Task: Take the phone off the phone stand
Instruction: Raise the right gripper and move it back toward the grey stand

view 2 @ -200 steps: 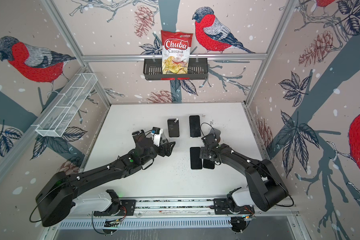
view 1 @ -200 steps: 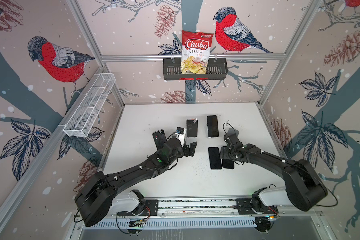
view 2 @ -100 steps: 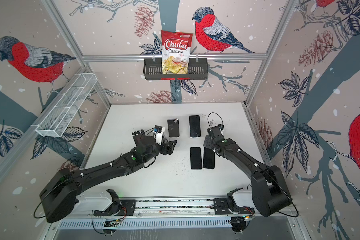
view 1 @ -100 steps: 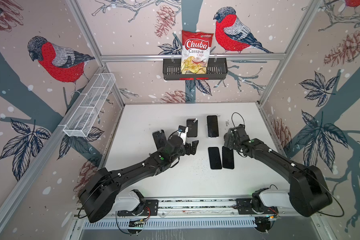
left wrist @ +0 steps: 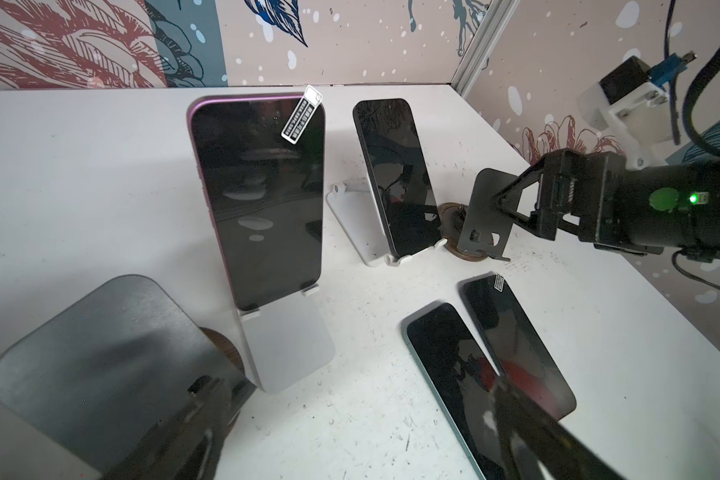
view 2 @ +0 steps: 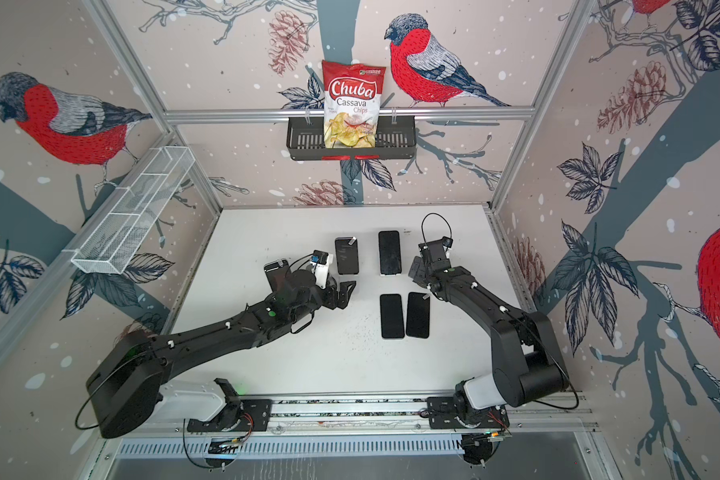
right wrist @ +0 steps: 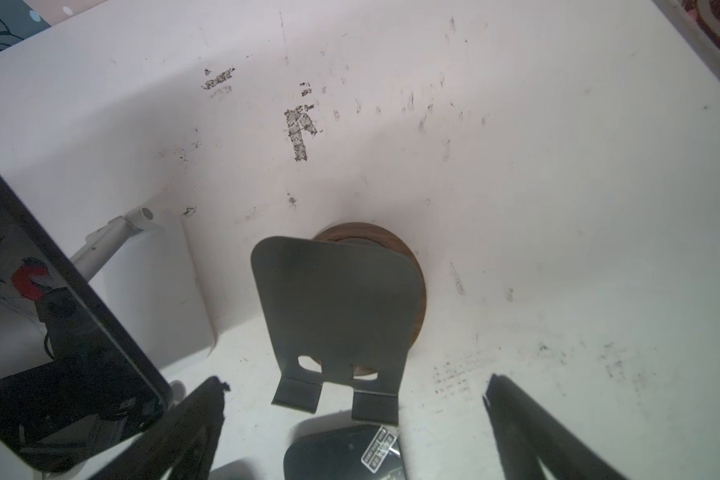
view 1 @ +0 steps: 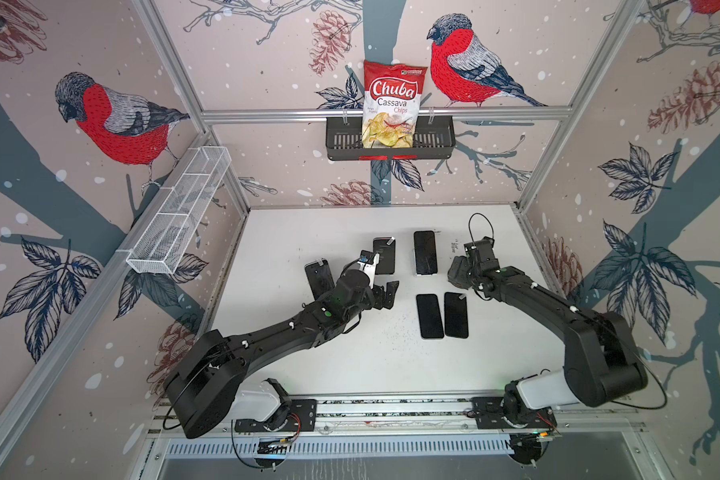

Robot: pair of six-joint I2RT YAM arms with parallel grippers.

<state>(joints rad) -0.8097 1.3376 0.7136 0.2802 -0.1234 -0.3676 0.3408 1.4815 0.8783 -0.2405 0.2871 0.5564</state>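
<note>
Hovering released and empty, the right end effector faces the bare phone stand; the phone lies flat on the bench just beside it. Likewise released: the left end effector.

"Chuba Cassava Chips" is printed on the red-and-white chip bag, which is stood in the black wall basket; it can be read in both top views. Small barcode-like stickers are carried by the purple-edged phone and the flat-lying phone, but their print cannot be read.
</note>
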